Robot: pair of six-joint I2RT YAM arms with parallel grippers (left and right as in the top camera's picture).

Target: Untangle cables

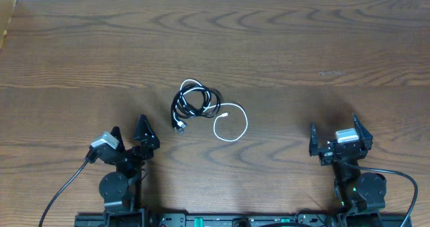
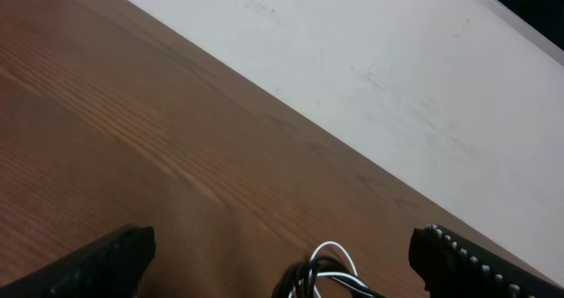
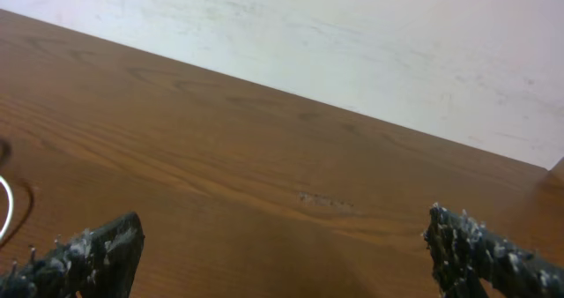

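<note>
Near the left edge of the tabletop [image 1: 302,46], the left gripper [image 1: 129,127] sits close to its base. Its jaws are spread wide and hold nothing. It points toward the cables but is well apart from them, and its wrist view catches only the far end of the bundle at the bottom edge of the frame.

Right of it, around the middle, the black cable [image 1: 180,108] lies bunched in a loose coil of several turns, with a plug end poking out at the near left. The white cable [image 1: 246,123] is caught up in that coil. One white strand shows along the far side of the black turns, and the rest runs out to the right into an open loop lying flat just beside the coil. Exactly how the two cross inside the bundle is too small to tell.

Farther right, the right gripper [image 1: 334,129] is also wide open and empty, well apart from both cords.

The work looks unstarted: neither cable is held, the two are not yet parted, and all of the separating remains.
</note>
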